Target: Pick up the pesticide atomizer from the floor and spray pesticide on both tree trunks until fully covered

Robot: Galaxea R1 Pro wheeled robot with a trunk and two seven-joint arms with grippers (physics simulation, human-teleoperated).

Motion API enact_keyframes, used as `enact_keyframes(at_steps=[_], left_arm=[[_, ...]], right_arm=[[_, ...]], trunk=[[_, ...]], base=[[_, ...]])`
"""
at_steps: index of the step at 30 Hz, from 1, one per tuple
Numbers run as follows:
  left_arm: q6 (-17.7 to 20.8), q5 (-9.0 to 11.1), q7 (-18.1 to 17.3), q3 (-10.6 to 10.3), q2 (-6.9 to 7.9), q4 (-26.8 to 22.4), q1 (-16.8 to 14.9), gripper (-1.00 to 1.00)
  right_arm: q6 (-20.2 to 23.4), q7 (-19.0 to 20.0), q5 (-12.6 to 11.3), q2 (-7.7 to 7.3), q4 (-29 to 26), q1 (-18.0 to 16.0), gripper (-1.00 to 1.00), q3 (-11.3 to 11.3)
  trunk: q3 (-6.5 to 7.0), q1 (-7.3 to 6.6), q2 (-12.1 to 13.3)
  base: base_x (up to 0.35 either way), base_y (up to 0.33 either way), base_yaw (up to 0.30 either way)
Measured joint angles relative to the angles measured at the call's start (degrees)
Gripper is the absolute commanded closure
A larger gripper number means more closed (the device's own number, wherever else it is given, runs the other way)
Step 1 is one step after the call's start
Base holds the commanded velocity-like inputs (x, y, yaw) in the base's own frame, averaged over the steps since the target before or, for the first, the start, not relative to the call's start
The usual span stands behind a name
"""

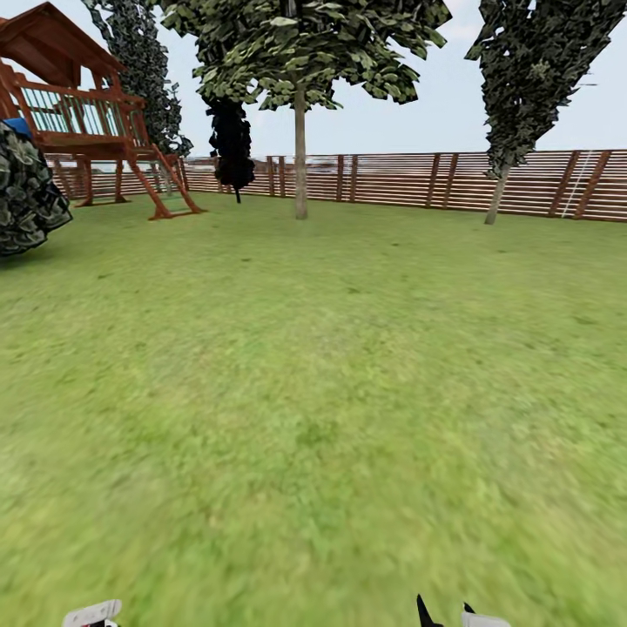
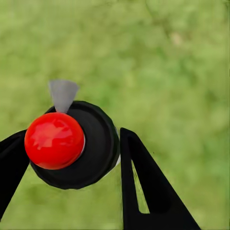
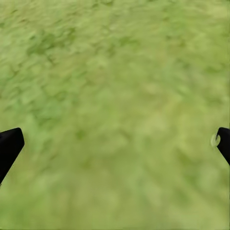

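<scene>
In the left wrist view my left gripper (image 2: 72, 136) is shut on the pesticide atomizer (image 2: 72, 143), a round black body with a red knob and a grey cone nozzle, held over blurry grass. My right gripper (image 3: 115, 139) is open above bare grass, with only its black fingertips showing at the frame's sides. In the head view both trees stand far ahead by the fence: one trunk (image 1: 300, 148) at the centre, the other trunk (image 1: 497, 196) to the right. The tips of my left gripper (image 1: 91, 614) and right gripper (image 1: 446, 615) peek in at the bottom edge.
Open lawn (image 1: 313, 392) stretches to a brown slat fence (image 1: 435, 178). A wooden play structure (image 1: 87, 113) stands at the back left, with a round leafy bush (image 1: 26, 196) at the left edge. A black-leaved thin tree (image 1: 232, 139) stands left of the centre trunk.
</scene>
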Motion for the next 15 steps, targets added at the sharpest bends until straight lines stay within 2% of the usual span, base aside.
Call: enact_keyframes(at_steps=[15], left_arm=[[0.0, 0.0, 0.0, 0.0, 0.00, 0.0, 0.0, 1.00]], right_arm=[[0.0, 0.0, 0.0, 0.00, 0.0, 0.0, -1.00, 0.0]], trunk=[[0.00, 0.00, 0.0]], base=[[0.338, 0.000, 0.000]])
